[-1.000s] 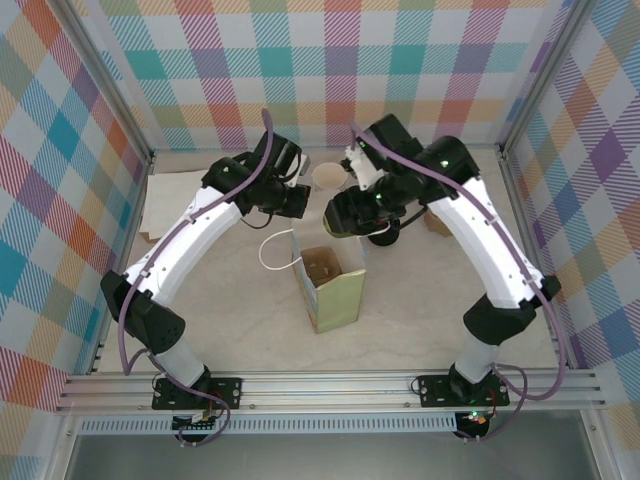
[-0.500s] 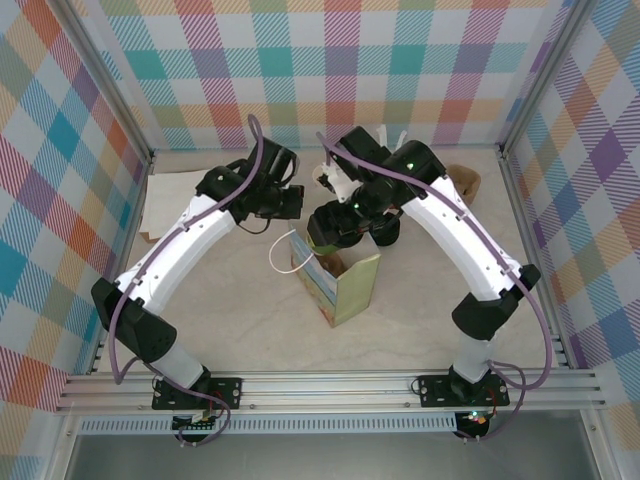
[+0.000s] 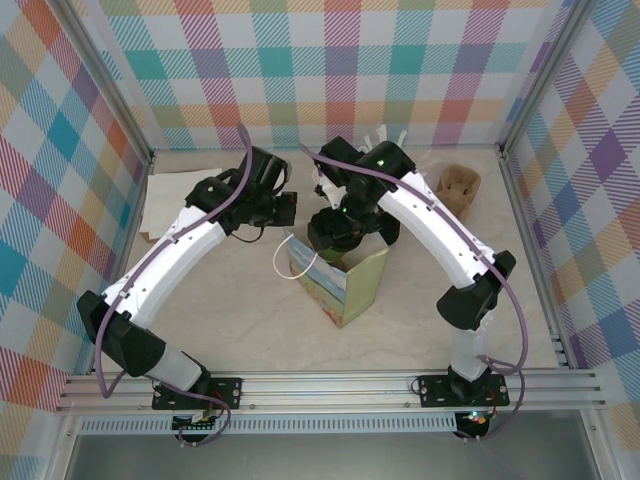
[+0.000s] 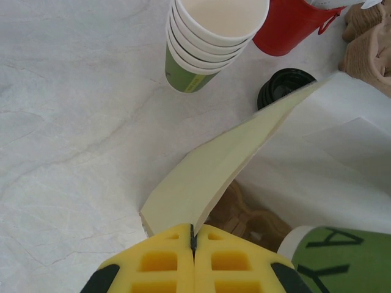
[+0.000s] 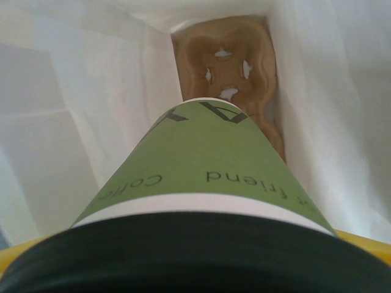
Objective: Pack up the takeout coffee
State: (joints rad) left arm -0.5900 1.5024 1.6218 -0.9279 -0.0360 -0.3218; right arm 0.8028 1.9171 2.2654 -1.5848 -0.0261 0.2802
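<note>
Two pincers: the left pincer point(image 4: 193, 237) has its pads pressed together on the paper rim of the bag point(image 4: 220, 165). The right pincer point(image 3: 338, 232) is clamped round the cup point(image 5: 201, 165), just under its black lid.
Cup place: in the bag's mouth, upright, with its green end down between the white walls. It hangs above the tray point(image 5: 223, 73) on the bag's floor and looks not yet seated.
Cup weight: probably light, a little heavier if filled.
Cup wall: thin paper that would dent under a hard squeeze; the printed skin is smooth and may slip.
Cup risk: a tilt or a push on the lid could spill it.
Best hold: high on the wall below the lid, where the rolled rim stiffens it, with a gentle squeeze.
Bag: thin and floppy, leaning on the counter point(image 4: 73, 122); it likely needs its rim held for the mouth to stay wide.
Beyond the bag: a cup stack point(image 4: 208, 43), a red cup point(image 4: 293, 24) and black lids point(image 4: 284, 85) stand on its far side.
</note>
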